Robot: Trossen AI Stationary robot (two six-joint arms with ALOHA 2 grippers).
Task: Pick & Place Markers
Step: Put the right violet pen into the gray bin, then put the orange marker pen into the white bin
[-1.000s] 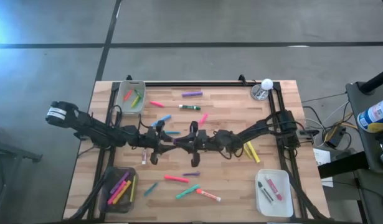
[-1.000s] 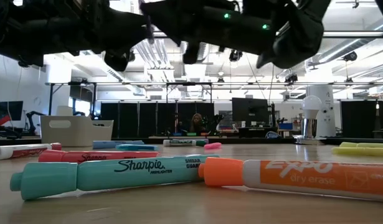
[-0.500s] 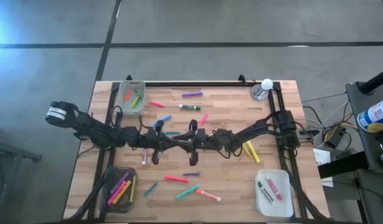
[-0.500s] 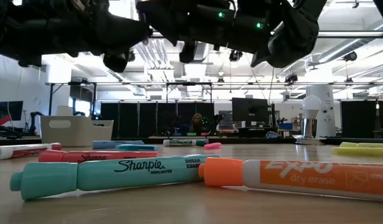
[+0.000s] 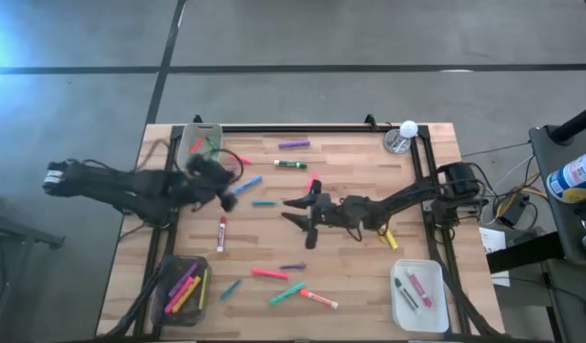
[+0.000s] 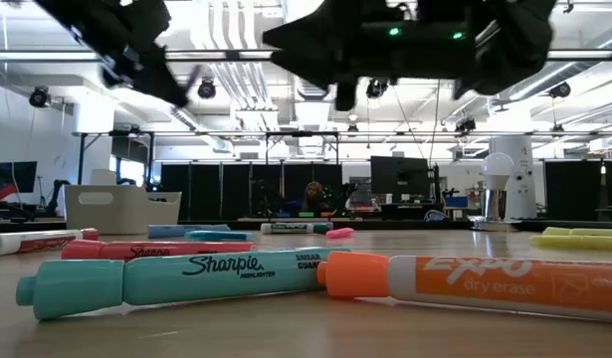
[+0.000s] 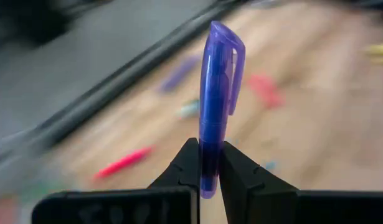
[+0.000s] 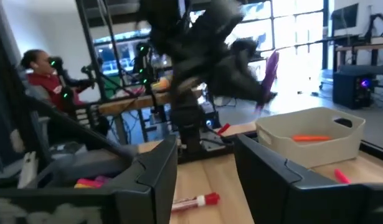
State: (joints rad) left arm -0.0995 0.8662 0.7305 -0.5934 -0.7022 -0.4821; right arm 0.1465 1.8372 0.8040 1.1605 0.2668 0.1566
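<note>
Markers lie scattered on the wooden table: a green one, a purple one, pink ones, and a teal Sharpie beside an orange Expo. My left gripper is raised over the table's far left part, shut on a purple marker. My right gripper is near the table's middle, open and holding nothing, with its fingers pointing toward the left arm. My left gripper pinches the purple marker's uncapped end between its two fingertips. The marker runs on along the line of the fingers, with its clipped cap at the far free end. It is lifted clear of the table.
A light bin with a few markers stands at the far left, a dark bin of markers at the near left and a white bin at the near right. A white bulb-shaped object stands at the far right. A person sits beyond the table.
The two grippers were together at the table's middle. My left gripper has gone toward the far left with the purple marker, tipping upward. My right gripper has drawn back toward the table's right edge, and its fingers now stand apart.
</note>
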